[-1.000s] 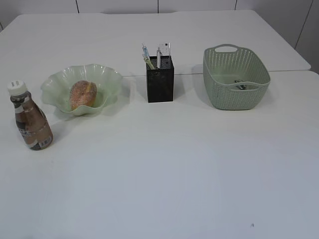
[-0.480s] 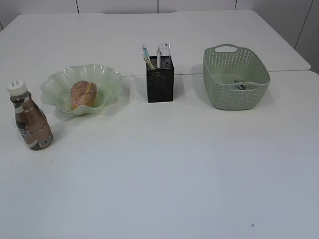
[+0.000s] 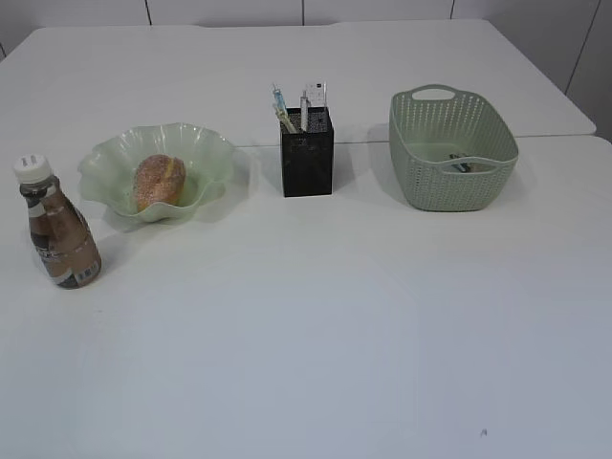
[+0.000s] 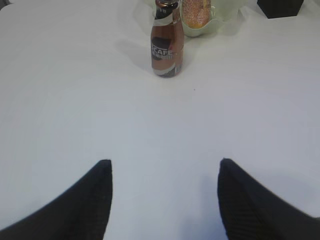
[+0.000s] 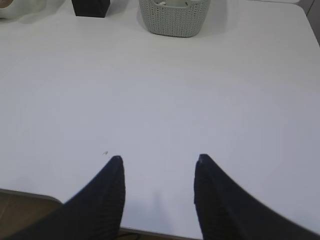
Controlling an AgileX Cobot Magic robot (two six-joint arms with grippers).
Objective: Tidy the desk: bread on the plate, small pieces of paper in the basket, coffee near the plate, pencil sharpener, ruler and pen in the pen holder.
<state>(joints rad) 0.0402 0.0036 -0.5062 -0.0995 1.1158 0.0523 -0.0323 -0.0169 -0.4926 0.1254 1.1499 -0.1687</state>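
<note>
The sugar-dusted bread (image 3: pixel 160 182) lies in the ruffled pale green plate (image 3: pixel 206 145). Left of the plate and nearer me stands the coffee (image 3: pixel 59 228), upright; the left wrist view shows this coffee (image 4: pixel 167 42) well ahead of my left gripper (image 4: pixel 165 162), which is open over bare desk (image 3: pixel 325 316). The black pen holder (image 3: pixel 307 157) holds a pen and the clear ruler (image 3: pixel 316 97); the pencil sharpener cannot be made out. The green basket (image 3: pixel 449 182) has small dark scraps (image 3: pixel 461 163) inside. My right gripper (image 5: pixel 158 158) is open and empty near the desk's front edge.
A seam (image 3: pixel 363 142) crosses the desk behind the pen holder. The basket (image 5: pixel 174 19) and pen holder (image 5: pixel 90 7) sit far ahead in the right wrist view. A tiny dark speck (image 3: pixel 483 433) lies near the front right. Neither arm shows in the exterior view.
</note>
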